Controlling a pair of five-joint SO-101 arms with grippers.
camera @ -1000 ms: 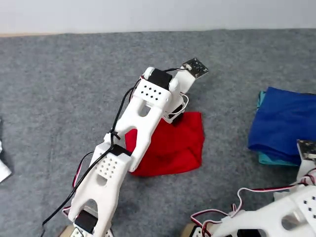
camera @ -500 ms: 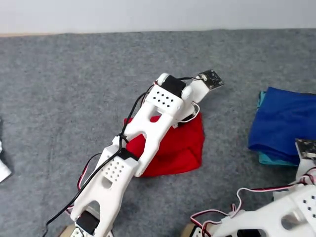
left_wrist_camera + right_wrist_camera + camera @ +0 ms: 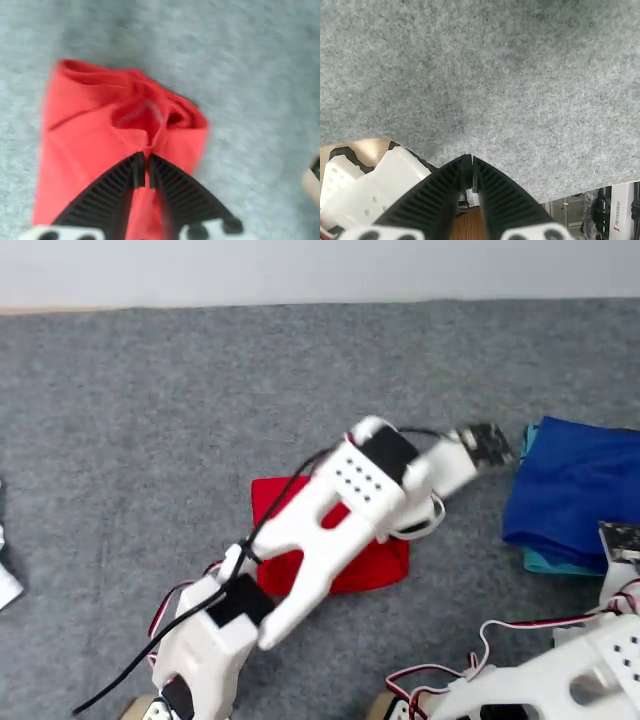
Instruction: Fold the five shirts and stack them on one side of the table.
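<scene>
The left tool [image 3: 143, 161], pinched shut on a puckered fold of the red shirt [image 3: 85, 135] lying in the middle of the counter [image 3: 120, 410], seems set to straighten or fold it where it lies, while the right tool [image 3: 471, 165] hangs closed and empty.

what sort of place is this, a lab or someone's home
Probably a robotics lab bench, though I can't be sure: a table under grey felt, a white left arm and right arm with exposed wiring, and a red shirt and blue stack as practice pieces.
</scene>
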